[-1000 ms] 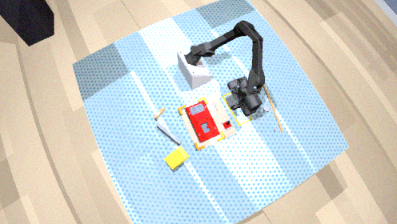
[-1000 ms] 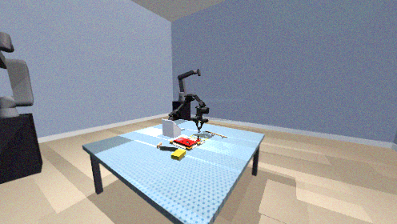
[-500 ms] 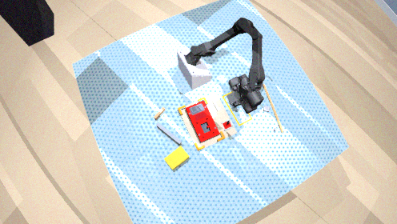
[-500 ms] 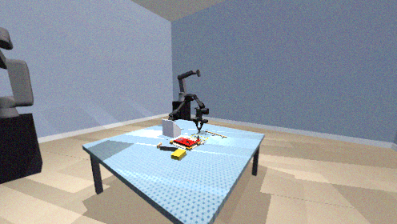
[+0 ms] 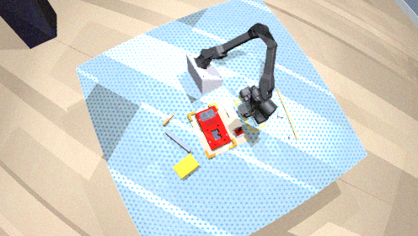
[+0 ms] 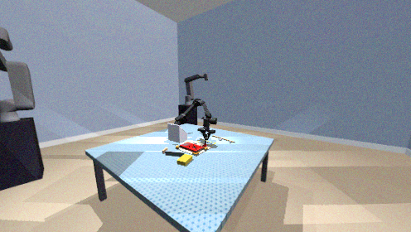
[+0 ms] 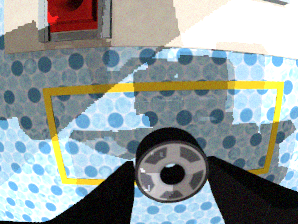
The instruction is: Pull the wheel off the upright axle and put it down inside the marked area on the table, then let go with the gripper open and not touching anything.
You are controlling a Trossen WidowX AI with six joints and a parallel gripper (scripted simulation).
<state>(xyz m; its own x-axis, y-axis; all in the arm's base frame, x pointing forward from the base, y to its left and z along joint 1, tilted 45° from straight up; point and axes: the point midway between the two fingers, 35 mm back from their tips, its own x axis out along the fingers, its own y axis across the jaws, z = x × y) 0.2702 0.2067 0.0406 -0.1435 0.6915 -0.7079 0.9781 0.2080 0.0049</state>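
Observation:
The wheel, black with a grey spoked face, is between my fingertips in the wrist view. My gripper is shut on it. The wheel is off the axle and appears above the table; its exact height is unclear. The marked area is a yellow outline; in the wrist view the wheel covers part of its near line. The red axle base stands beyond the outline at upper left. The axle is mostly cut off at the wrist view's top edge. The arm hides part of the outline in the top view.
A red panel lies on the cream board beside the axle base. A white angled box stands behind. A yellow block, a grey bar and a thin rod lie around.

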